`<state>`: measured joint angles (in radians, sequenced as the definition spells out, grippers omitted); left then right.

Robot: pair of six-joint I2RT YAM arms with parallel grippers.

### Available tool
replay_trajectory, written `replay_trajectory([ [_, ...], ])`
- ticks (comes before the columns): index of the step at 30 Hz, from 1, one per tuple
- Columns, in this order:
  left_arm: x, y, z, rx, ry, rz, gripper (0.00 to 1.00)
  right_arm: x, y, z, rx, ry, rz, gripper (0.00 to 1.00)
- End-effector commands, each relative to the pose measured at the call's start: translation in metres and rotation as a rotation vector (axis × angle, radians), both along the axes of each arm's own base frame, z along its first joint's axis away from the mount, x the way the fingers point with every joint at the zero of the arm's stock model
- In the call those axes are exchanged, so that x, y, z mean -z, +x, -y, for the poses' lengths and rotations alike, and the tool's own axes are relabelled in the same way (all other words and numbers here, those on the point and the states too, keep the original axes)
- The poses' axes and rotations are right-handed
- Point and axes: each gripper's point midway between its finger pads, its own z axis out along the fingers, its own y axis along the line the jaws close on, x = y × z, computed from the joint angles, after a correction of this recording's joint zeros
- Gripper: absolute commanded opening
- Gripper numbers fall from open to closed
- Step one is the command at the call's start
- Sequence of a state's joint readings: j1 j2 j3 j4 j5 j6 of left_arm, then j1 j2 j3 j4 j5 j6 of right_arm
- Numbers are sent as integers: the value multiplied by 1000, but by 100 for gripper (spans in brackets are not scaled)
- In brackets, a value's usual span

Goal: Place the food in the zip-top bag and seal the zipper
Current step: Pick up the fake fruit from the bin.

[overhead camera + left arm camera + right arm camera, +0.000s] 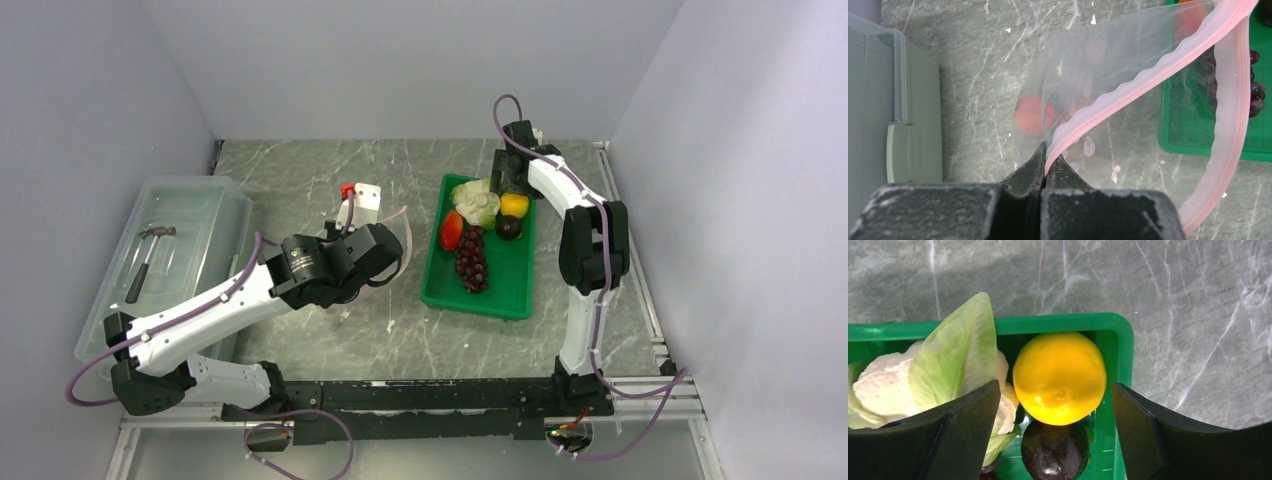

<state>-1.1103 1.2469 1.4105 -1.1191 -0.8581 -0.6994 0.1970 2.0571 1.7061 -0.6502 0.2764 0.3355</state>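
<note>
The clear, crinkly zip-top bag (1108, 55) is held over the grey marbled table (300, 160), to the left of the green plastic tray (505, 290). Its pale pink zipper strip (1148, 75) is pinched between the fully closed fingers of the left gripper (1045, 156), and the mouth is seen gaping in a loop. The toy food is found in the tray: a round yellow fruit (1060, 377), a pale green-white leafy vegetable (948, 355), a dark purple grape bunch (471, 262) and a red piece (452, 230). The right gripper (1055, 390) is spread wide, one finger set on each side of the yellow fruit, with nothing gripped. A translucent plastic bin (215, 200) containing a hammer (148, 258) is seen at the far left.
</note>
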Motion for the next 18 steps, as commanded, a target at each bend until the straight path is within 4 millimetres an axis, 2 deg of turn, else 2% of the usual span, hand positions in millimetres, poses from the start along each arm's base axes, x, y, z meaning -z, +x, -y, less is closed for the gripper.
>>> replay_trajectory([
  [1, -7, 3, 0, -18, -15, 23, 0, -6, 8, 5, -6, -6, 14, 85],
  [8, -8, 5, 4, -11, -12, 22, 0, 25, -4, 1, -24, 11, -47, 83],
  [18, -10, 5, 4, -8, -12, 25, 0, 48, -11, 1, -19, 9, -100, 78],
])
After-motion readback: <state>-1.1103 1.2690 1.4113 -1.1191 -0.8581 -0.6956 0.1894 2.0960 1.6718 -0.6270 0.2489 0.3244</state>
